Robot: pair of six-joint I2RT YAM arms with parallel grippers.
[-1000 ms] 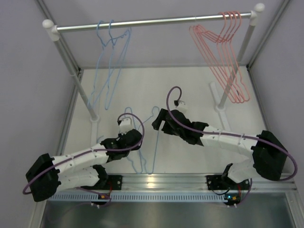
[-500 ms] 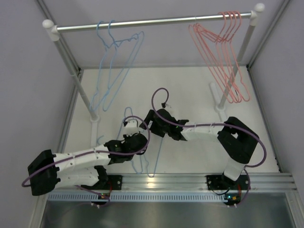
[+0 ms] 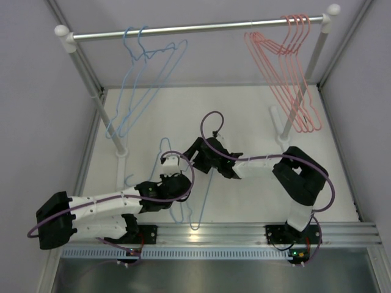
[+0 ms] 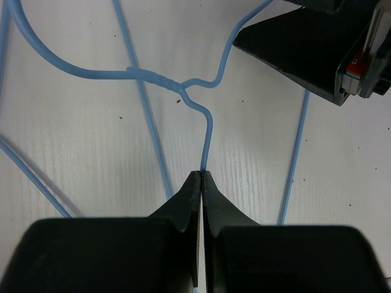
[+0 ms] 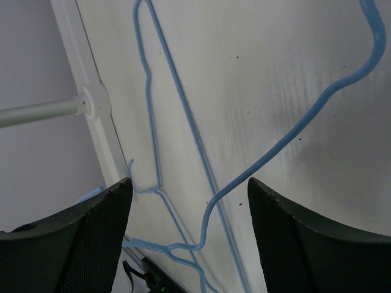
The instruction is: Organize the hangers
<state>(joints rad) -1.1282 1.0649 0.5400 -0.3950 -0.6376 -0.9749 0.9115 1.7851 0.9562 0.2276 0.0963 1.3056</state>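
Note:
Two light blue hangers (image 3: 198, 213) lie overlapping on the white table between the arms. My left gripper (image 3: 183, 185) is shut on the wire of one of them just below its twisted neck (image 4: 177, 85), with the wire leaving the fingertips (image 4: 203, 174). My right gripper (image 3: 194, 155) is open just beyond it, low over the table. A curved blue hook (image 5: 263, 159) runs between its fingers (image 5: 91, 232) without touching them. Two more blue hangers (image 3: 146, 57) hang at the left of the silver rail (image 3: 201, 27). Several pink-red hangers (image 3: 278, 61) hang at its right end.
The rail rests on two white posts, the left one (image 3: 91, 91) and the right one (image 3: 305, 79), with feet on the table. Grey walls enclose the table on three sides. A metal strip (image 3: 244, 235) runs along the near edge by the arm bases.
My right arm has folded in and moved left, bringing its open gripper over the hanger hook. My left gripper has shifted slightly right. The blue hangers on the rail have swung.

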